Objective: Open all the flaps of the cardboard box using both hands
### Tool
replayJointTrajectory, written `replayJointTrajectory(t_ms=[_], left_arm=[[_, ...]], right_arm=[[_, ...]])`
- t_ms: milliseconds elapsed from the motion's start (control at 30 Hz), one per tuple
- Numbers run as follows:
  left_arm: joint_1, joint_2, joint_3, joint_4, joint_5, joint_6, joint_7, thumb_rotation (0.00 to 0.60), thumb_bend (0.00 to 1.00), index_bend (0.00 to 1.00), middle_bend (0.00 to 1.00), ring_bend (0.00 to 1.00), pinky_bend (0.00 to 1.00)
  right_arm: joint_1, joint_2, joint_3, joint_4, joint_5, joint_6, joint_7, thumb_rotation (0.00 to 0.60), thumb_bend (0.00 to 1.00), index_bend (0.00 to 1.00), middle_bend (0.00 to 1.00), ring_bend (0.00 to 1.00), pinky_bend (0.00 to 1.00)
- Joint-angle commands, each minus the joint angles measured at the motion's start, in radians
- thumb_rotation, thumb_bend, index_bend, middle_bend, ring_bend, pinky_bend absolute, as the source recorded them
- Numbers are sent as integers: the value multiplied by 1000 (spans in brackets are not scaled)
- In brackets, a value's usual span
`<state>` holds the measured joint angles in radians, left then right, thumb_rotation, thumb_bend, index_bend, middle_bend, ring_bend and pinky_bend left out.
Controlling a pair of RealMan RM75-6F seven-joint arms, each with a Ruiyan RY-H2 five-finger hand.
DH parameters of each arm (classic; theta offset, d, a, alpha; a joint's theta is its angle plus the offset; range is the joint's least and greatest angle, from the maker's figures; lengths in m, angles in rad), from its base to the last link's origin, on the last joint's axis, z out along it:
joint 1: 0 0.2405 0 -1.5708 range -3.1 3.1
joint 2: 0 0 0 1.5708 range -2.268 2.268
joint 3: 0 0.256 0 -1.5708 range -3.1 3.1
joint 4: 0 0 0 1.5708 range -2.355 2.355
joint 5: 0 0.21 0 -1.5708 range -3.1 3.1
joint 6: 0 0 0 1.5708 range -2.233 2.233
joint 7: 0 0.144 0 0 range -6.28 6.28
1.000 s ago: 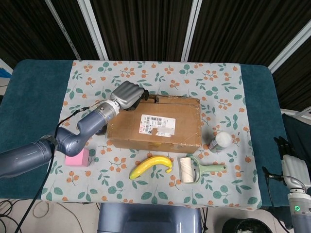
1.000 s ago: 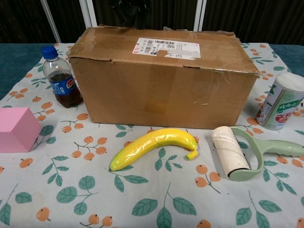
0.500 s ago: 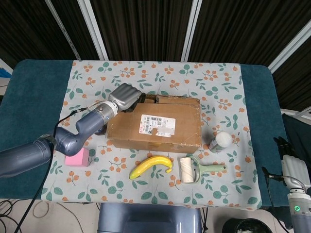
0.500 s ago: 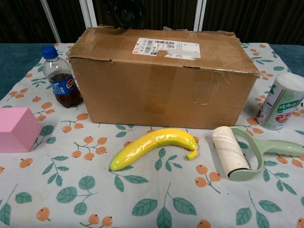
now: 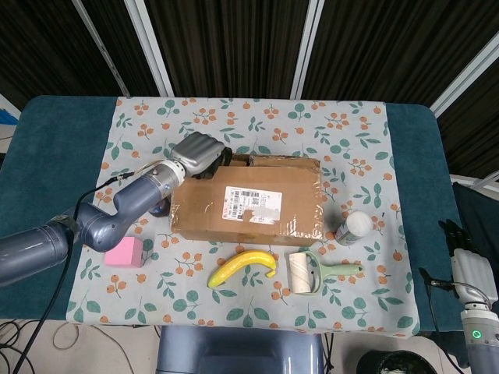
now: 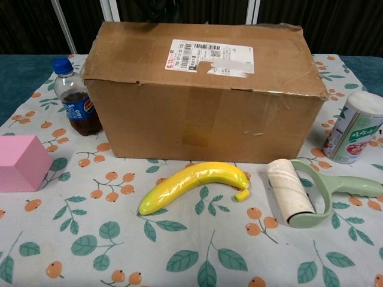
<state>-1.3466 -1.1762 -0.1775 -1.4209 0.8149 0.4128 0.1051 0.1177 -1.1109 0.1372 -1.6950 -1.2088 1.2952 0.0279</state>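
On the near part of the surface [image 5: 366,117] lie one banana [image 6: 194,184] and one lint roller [image 6: 299,191]. Behind them sits the single cardboard box [image 5: 248,201], mid-surface, long axis left to right, label up. At its far left corner my left hand [image 5: 199,153] has its fingers curled over the box's edge; my right hand [image 5: 466,265] hangs off the right side, grip unclear.

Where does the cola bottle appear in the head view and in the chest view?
Head view: the cola bottle is almost wholly hidden under the left arm, left of the cardboard box.
Chest view: cola bottle stands at far left, beside the box's left end.
Shared landmark: the pink block, near the bottle in both views.
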Motion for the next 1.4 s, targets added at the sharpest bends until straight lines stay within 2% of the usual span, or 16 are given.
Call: replayJointTrajectory(t_ms=[33, 300, 900, 1400], left_arm=[[11, 26, -17, -22, 10, 4, -27, 600, 836, 463, 507, 443, 489], [38, 99, -43, -92, 40, -25, -94, 600, 836, 463, 508, 444, 490], [134, 250, -181, -328, 202, 11, -253, 600, 835, 461, 506, 443, 489], [186, 342, -252, -521, 330, -42, -382, 600, 826, 459, 503, 443, 488]], right_arm=[[0, 0, 1, 1, 1, 1, 0, 600, 308, 0, 0, 0, 236], [0, -2, 1, 2, -1, 6, -4, 600, 309, 0, 0, 0, 236], [-2, -7, 4, 1, 1, 17, -14, 600, 308, 0, 0, 0, 237], [-1, -6, 3, 5, -6, 15, -5, 600, 309, 0, 0, 0, 236]])
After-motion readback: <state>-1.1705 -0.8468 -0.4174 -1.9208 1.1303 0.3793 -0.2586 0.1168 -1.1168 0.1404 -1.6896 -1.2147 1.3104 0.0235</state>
